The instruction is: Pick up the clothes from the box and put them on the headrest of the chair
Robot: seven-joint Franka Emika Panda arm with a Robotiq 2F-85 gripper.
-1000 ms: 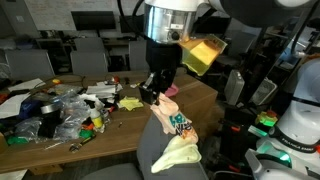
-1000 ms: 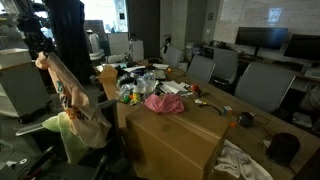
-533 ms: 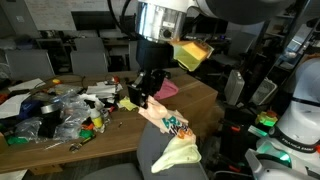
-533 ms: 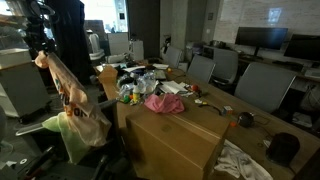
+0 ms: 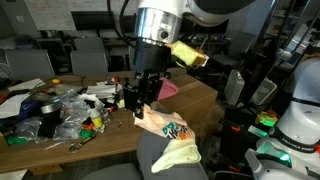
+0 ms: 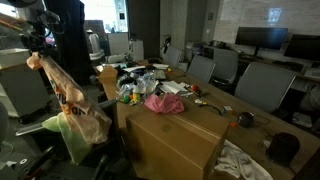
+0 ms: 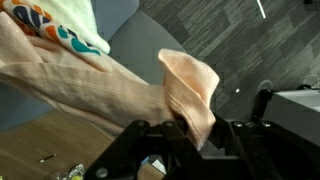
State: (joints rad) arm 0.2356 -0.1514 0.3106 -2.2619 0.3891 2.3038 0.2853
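My gripper (image 5: pixel 137 101) (image 6: pixel 36 52) (image 7: pixel 197 128) is shut on a pale peach garment with multicoloured print (image 5: pixel 170 127) (image 6: pixel 78 100) (image 7: pixel 70 60). The cloth stretches from the jaws down onto the grey chair's headrest (image 5: pixel 150 152) (image 7: pixel 125 25). A pale yellow-green garment (image 5: pixel 178 156) (image 6: pixel 62 135) lies draped on the headrest below it. A pink garment (image 5: pixel 168 90) (image 6: pixel 163 103) rests on the brown cardboard box (image 5: pixel 195 100) (image 6: pixel 175 140). In both exterior views the gripper hangs above and to one side of the chair back.
A table holds clear plastic bags and small colourful clutter (image 5: pixel 60 108) (image 6: pixel 135 85). Other grey office chairs (image 5: pixel 90 55) (image 6: pixel 262 85) stand behind it. White equipment (image 5: pixel 297 110) stands at the right edge. Dark items (image 6: pixel 285 148) lie on the table beside the box.
The gripper has moved sideways and slightly down, away from the chair back, with the printed garment in it. The cloth now stretches longer between the jaws and the headrest.
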